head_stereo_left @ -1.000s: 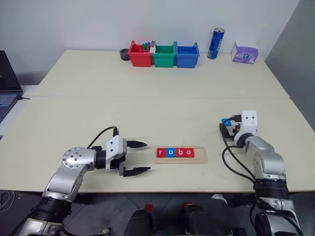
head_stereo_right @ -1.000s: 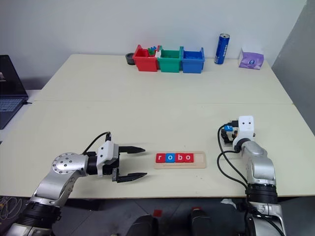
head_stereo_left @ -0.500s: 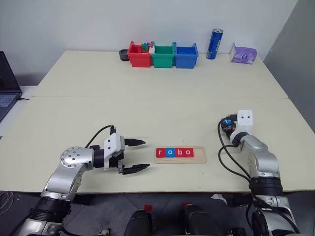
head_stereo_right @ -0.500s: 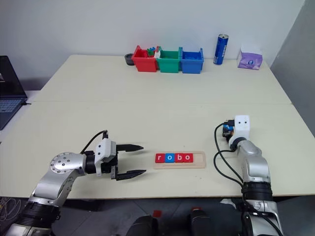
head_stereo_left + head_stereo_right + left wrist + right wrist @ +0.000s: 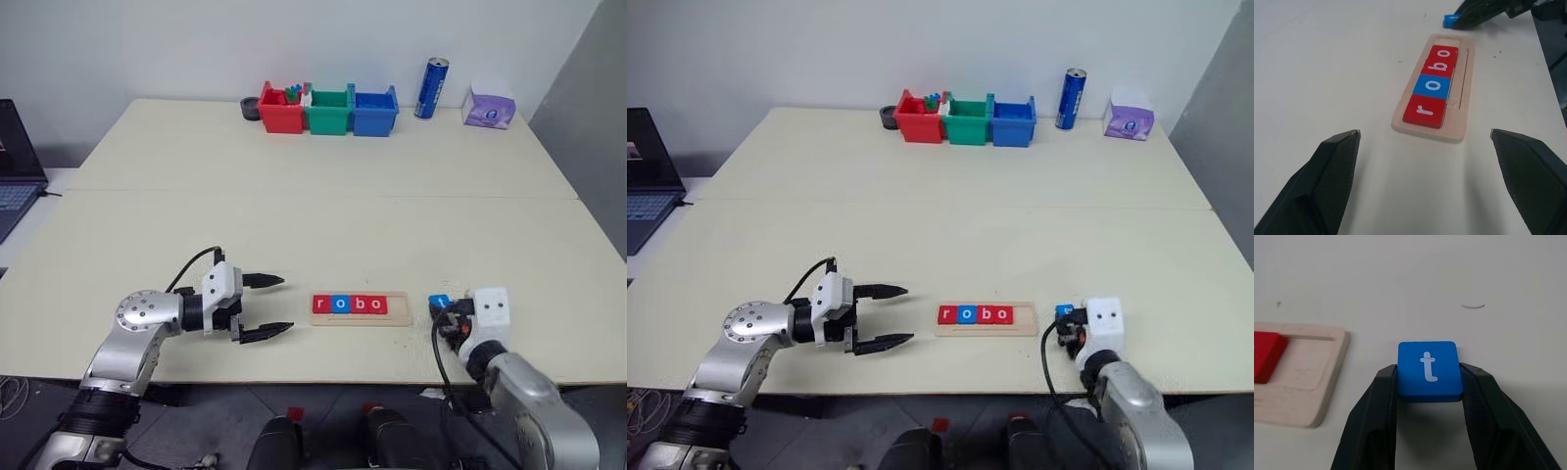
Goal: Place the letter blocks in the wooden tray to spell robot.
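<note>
The wooden tray (image 5: 400,310) lies near the table's front edge. Four letter blocks sit in it, reading left to right: a red r (image 5: 320,305), a blue o (image 5: 339,305), a red b (image 5: 358,305) and a red o (image 5: 376,305). The slot at the tray's right end (image 5: 1448,41) is bare. Just right of the tray, my right gripper (image 5: 446,311) is shut on a blue t block (image 5: 1428,367), held by its two side edges low over the table. Left of the tray, my left gripper (image 5: 286,304) stands open, pointing at the tray with nothing between its fingers.
Red (image 5: 279,110), green (image 5: 327,110) and blue (image 5: 374,110) bins stand in a row at the table's far edge. To their right are a blue can (image 5: 432,88) and a purple tissue pack (image 5: 488,107). A laptop (image 5: 15,166) sits off the left side.
My right gripper has pulled back toward the table's front edge and to the left, bringing the blue t block to just right of the tray. The left gripper has kept still.
</note>
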Action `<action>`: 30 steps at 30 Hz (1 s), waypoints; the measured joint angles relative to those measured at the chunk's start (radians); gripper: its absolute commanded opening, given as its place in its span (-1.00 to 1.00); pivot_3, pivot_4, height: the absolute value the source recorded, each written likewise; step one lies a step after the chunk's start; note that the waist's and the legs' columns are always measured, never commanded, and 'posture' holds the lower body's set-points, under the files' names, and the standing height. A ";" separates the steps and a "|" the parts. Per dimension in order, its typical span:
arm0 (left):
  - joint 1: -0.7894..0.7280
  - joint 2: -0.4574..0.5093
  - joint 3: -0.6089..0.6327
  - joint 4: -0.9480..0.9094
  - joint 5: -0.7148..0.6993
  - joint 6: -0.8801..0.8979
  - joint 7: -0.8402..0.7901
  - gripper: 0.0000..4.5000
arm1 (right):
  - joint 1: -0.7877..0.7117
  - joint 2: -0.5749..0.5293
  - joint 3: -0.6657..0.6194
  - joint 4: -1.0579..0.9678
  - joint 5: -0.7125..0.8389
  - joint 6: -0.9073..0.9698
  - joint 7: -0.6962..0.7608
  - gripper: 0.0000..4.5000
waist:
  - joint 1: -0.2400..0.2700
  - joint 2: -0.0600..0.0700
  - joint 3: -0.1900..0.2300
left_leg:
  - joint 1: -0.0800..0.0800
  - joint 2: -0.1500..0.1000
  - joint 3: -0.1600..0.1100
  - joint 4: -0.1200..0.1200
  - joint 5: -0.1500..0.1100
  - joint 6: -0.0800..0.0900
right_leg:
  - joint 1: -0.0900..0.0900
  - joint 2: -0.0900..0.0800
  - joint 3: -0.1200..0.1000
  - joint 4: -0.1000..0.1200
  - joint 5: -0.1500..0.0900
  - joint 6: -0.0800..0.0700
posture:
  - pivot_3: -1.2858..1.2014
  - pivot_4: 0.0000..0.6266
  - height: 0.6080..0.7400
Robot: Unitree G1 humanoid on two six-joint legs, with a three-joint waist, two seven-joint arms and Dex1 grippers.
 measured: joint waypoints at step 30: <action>-0.005 -0.005 -0.022 0.012 -0.001 -0.015 -0.110 1.00 | -0.252 -0.834 0.051 0.395 0.046 -0.440 0.845 0.99 | 0.001 -0.002 0.000 | 0.000 -0.003 0.003 0.000 0.000 0.000 | 0.000 0.002 -0.001 -0.001 0.000 0.000 | 0.03 -0.52 1.00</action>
